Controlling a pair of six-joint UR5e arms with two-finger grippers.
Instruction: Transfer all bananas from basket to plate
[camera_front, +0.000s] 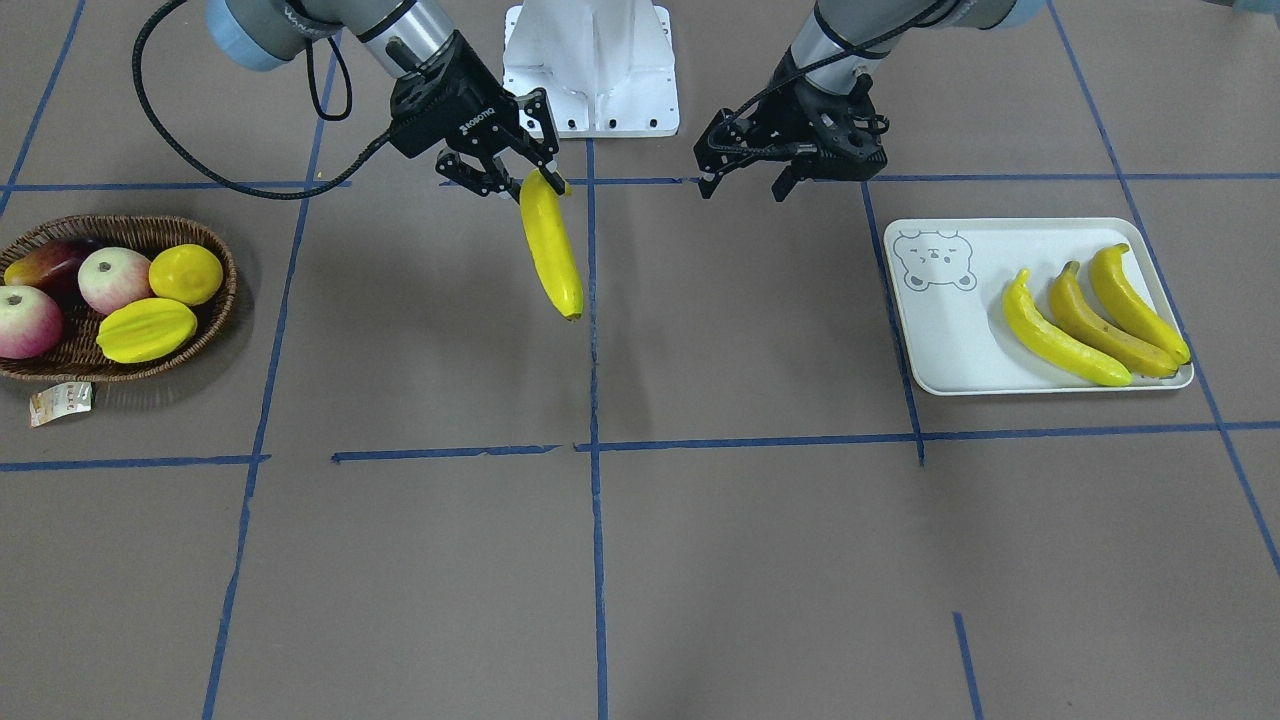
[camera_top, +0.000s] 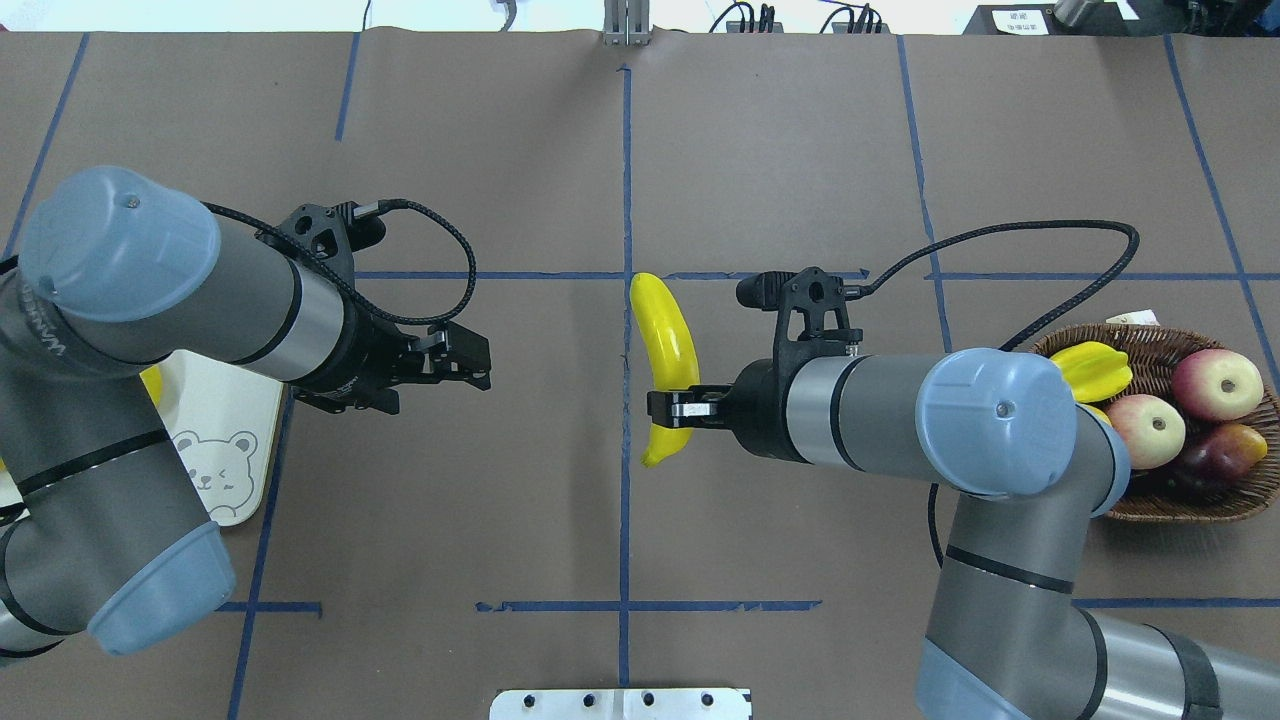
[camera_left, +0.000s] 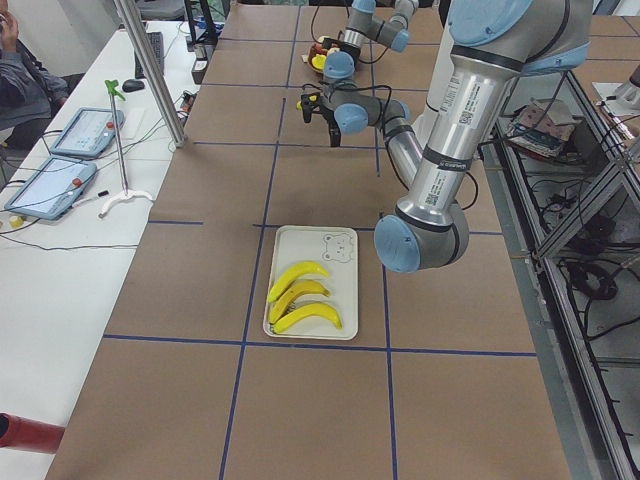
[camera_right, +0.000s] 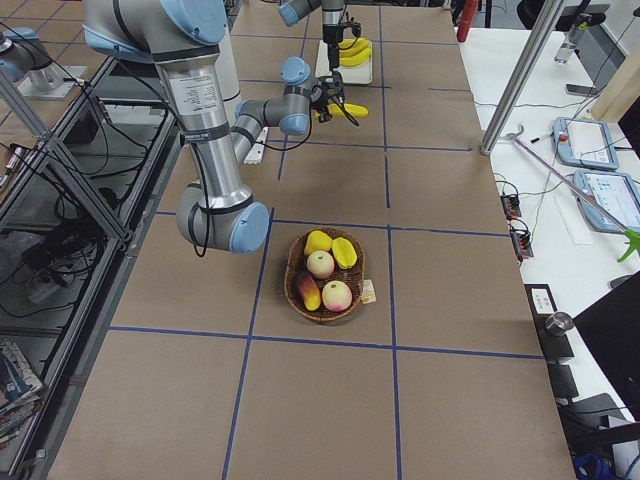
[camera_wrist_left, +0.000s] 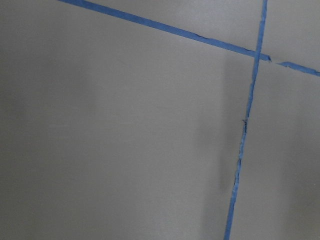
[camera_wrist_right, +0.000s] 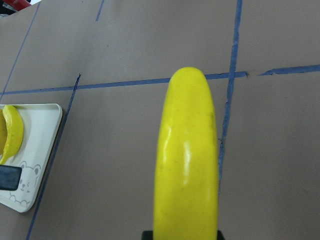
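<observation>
You have the brown table marked off in blue tape, with the right arm reaching to its middle and the left arm facing it from the plate's side. The plate lies flat at one end, well apart from the basket at the other. Count four bananas in all. Three lie side by side on the plate, and one banana hangs in the air over the centre line, between basket and plate. None shows in the basket, which holds two apples, one lemon, one starfruit and one dark red fruit. The right claw is clamped on the hanging banana near its stem end, so the long body sticks out roughly level from the grip. The left claw stands spread and empty, just across the line. The banana looks glossy, stiff and light, so judge it slippery and prone to swing or twist. For a handover, take it across its thick middle, squarely.
</observation>
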